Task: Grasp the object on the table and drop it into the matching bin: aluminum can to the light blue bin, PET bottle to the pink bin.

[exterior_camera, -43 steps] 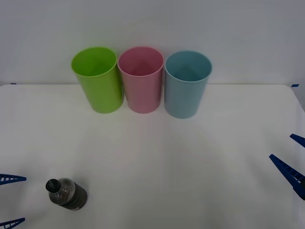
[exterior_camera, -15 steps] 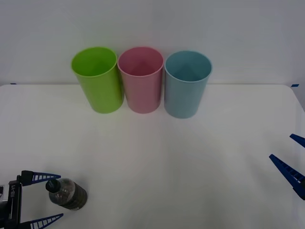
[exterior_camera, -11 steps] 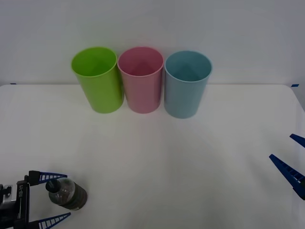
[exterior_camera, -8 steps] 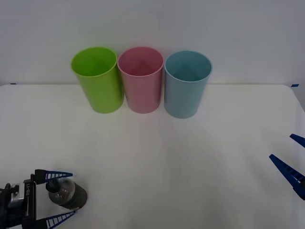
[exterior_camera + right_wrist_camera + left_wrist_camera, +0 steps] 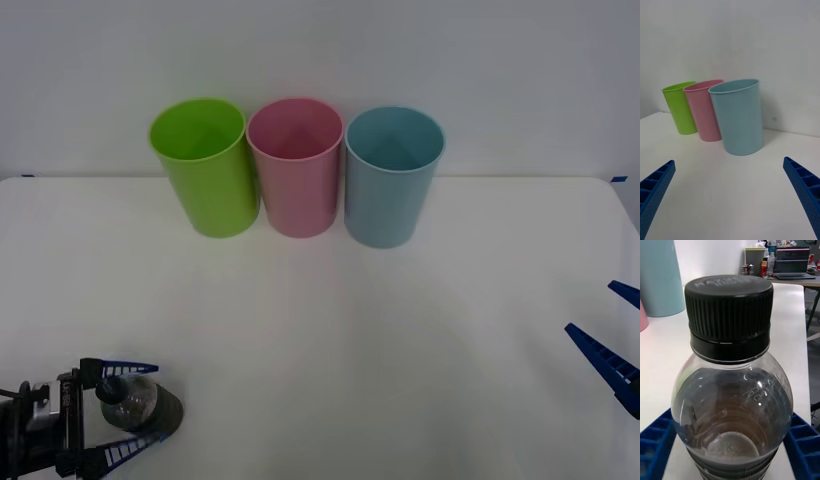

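**One bottle between the left fingers, three bins at the back**

On the white table (image 5: 330, 330) there is one small clear bottle (image 5: 140, 408) with a black cap. It stands upright at the near left corner. The left gripper (image 5: 128, 411) is around it: one blue finger is on each side of the bottle, close to its body. I cannot tell if the fingers already press it.

At the far edge three bins stand in one row, just beside each other: one green bin (image 5: 205, 170), one pink bin (image 5: 296, 168) in the middle, and one light blue bin (image 5: 391, 178).

The right gripper (image 5: 610, 335) waits at the right edge of the table, its two fingers wide apart, holding nothing.
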Controlling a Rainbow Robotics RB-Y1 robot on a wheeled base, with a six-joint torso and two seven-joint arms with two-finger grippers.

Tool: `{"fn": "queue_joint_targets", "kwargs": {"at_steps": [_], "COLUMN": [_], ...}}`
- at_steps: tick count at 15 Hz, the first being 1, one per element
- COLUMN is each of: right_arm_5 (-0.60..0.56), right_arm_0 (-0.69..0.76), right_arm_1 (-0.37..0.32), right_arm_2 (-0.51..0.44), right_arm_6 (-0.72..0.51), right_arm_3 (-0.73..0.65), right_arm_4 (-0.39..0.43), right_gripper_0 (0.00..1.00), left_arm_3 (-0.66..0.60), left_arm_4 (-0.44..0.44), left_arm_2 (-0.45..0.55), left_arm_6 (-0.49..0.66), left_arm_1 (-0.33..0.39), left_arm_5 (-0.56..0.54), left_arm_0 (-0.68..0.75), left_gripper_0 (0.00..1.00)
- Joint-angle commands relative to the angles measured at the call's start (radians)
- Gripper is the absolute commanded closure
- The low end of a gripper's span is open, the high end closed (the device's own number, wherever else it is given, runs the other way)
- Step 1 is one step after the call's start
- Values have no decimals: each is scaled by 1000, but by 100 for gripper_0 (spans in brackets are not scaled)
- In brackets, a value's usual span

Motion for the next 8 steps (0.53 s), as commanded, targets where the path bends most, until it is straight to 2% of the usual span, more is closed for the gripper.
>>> {"fn": "queue_joint_targets", "kwargs": {"at_steps": [1, 8], "right_arm_5": [0, 0], "right_arm_0": [0, 0], "right_arm_1": [0, 0], "right_arm_2": [0, 0], "right_arm_6": [0, 0], "right_arm_3": [0, 0], "right_arm_4": [0, 0], "right_gripper_0": [0, 0], "left_arm_3": [0, 0], "left_arm_4": [-1, 8], "left_arm_2": [10, 40], "left_arm_6": [-3, 22], "left_arm_1": [0, 6], "left_arm_5": [-6, -29], "left_arm_0": [1, 15], "left_gripper_0": [100, 100]}}
